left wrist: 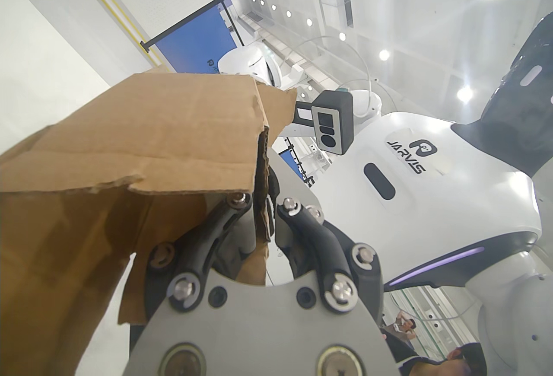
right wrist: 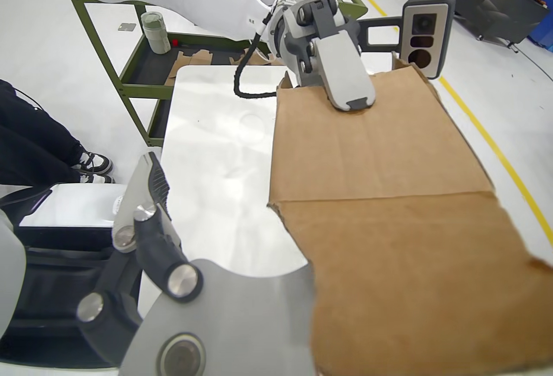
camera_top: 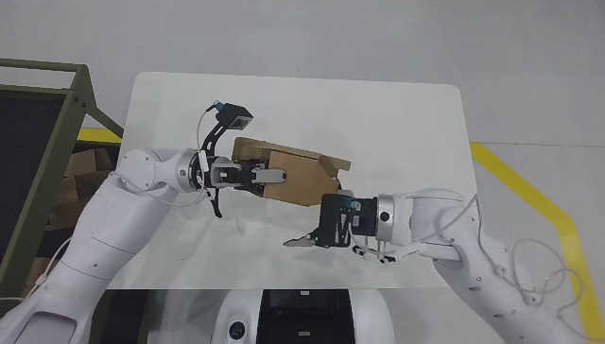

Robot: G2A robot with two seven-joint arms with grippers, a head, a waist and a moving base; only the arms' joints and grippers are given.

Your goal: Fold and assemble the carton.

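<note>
Item one: carton (camera_top: 293, 174) (left wrist: 142, 135) (right wrist: 371, 161), brown corrugated board, partly folded. We record it over the middle of the tabletop (camera_top: 397, 117) (right wrist: 216, 144), between the two arms. Its panels are creased but not squared up. One flap with a ragged edge hangs toward the right arm. We cannot tell whether any corner rests on the tabletop.

Item two: left gripper (camera_top: 267, 176) (left wrist: 262, 205), at the carton's end nearest the left arm. We log its fingers (right wrist: 348, 79) closed tight on one wall of the carton, a finger on either face of the board. In the left wrist view the board's cut edge runs up between them.

Item three: right gripper (camera_top: 315, 228), just beside the carton's edge nearest the robot. We note its fingers spread wide, with nothing pinched between them that we can see. One finger (right wrist: 144, 183) stands over bare tabletop, apart from the carton; the other is hidden behind the hanging flap.

Item four: surroundings. A green-framed cart (camera_top: 57, 98) (right wrist: 129, 66) stands beside the tabletop on the left arm's side. On its shelf we count several flat cardboard blanks (right wrist: 194, 58) and a pale grey-green roll (right wrist: 155, 33). A yellow line (camera_top: 529, 188) runs over the floor on the right arm's side
</note>
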